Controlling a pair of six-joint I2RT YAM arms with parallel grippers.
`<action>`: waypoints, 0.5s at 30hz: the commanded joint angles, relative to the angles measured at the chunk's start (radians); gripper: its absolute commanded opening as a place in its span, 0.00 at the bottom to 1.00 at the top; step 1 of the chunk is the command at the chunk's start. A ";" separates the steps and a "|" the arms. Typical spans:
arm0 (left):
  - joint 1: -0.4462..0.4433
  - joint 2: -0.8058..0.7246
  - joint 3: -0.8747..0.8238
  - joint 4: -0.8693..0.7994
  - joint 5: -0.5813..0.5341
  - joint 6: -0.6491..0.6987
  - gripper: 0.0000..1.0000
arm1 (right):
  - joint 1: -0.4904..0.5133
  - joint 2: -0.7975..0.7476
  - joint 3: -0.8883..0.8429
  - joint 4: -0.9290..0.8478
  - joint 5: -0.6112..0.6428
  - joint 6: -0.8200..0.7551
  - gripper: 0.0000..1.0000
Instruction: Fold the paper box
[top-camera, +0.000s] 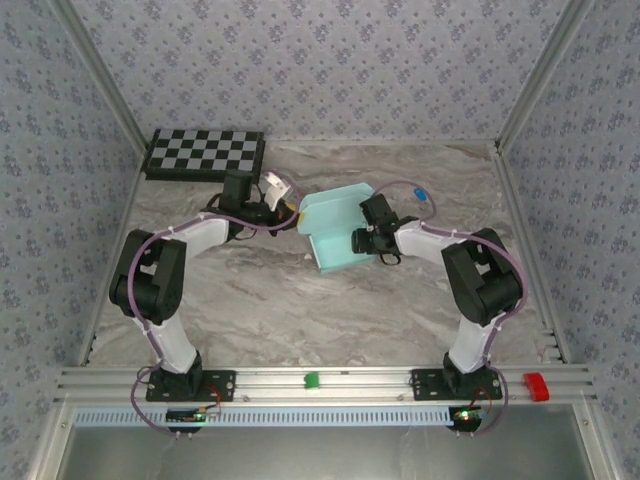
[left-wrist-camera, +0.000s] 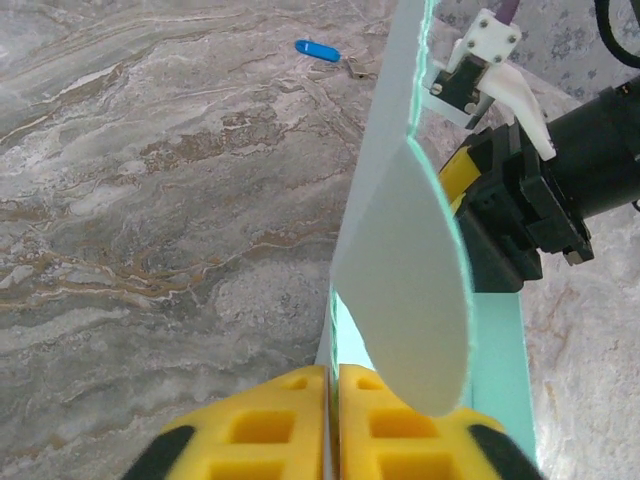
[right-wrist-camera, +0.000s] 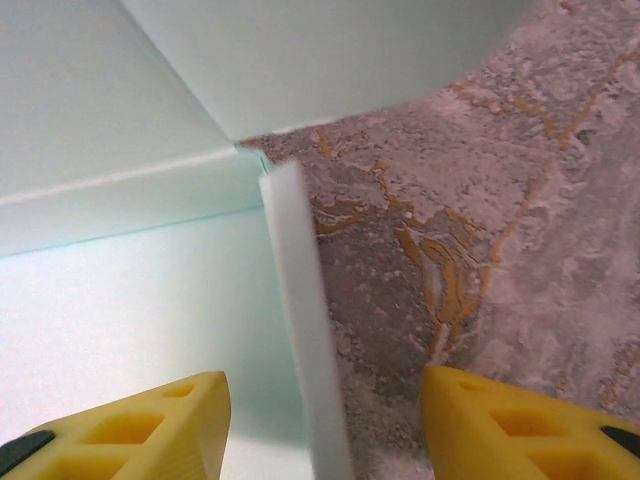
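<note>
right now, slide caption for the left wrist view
Left fingers pinch the paper box edge above the marble table.

The paper box (top-camera: 330, 215) is smooth matt card, the table (top-camera: 300, 300) smooth marble-look, the fingers (right-wrist-camera: 130, 425) matt plastic.

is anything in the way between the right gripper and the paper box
Nothing visible. The right gripper is open and straddles a wall of the paper box, with one finger over the card and the other over the bare table.
</note>
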 joint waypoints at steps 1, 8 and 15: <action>-0.002 0.005 0.036 -0.008 0.015 0.019 0.20 | -0.008 -0.045 -0.019 -0.008 -0.031 0.022 0.55; -0.004 -0.025 -0.001 0.078 -0.045 -0.034 0.47 | -0.003 -0.051 -0.024 -0.003 -0.117 0.022 0.53; 0.000 -0.094 -0.044 0.109 -0.092 -0.053 0.61 | 0.002 -0.084 -0.042 0.020 -0.178 0.033 0.52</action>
